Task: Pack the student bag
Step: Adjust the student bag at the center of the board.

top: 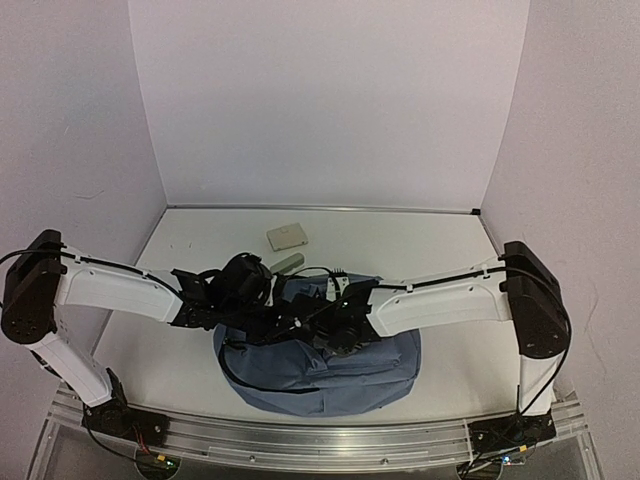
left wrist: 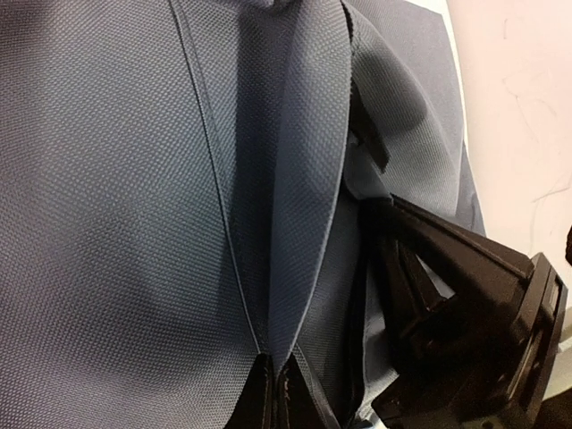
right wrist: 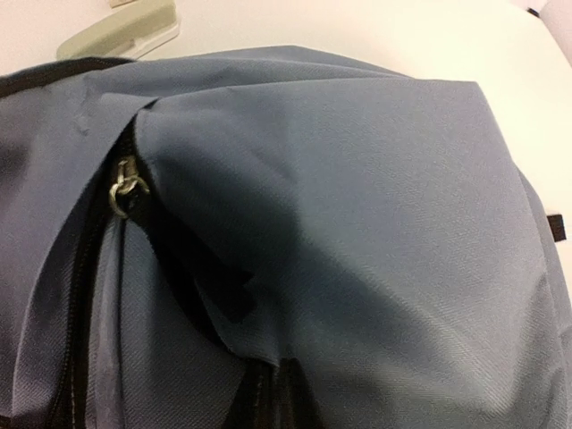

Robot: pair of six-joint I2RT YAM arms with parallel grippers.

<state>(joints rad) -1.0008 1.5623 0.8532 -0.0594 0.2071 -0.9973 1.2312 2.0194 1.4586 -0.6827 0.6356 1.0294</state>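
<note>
The grey-blue student bag (top: pixel 330 375) lies at the near middle of the table. Both arms meet over its far, open end. My left gripper (left wrist: pixel 273 393) is shut on a fold of the bag's fabric (left wrist: pixel 304 179), pinched between its dark fingertips. My right gripper (right wrist: pixel 268 402) is shut on the edge of the bag's flap (right wrist: pixel 357 223), beside the open zip and its metal puller (right wrist: pixel 123 186). The right gripper's black body (left wrist: pixel 474 340) shows in the left wrist view. In the top view the grippers' tips are hidden among black parts and straps.
A small beige flat box (top: pixel 287 236) lies on the table behind the bag. A grey-green oblong item (top: pixel 288 262) lies just behind the bag; it also shows in the right wrist view (right wrist: pixel 121 29). White walls close in the table on three sides.
</note>
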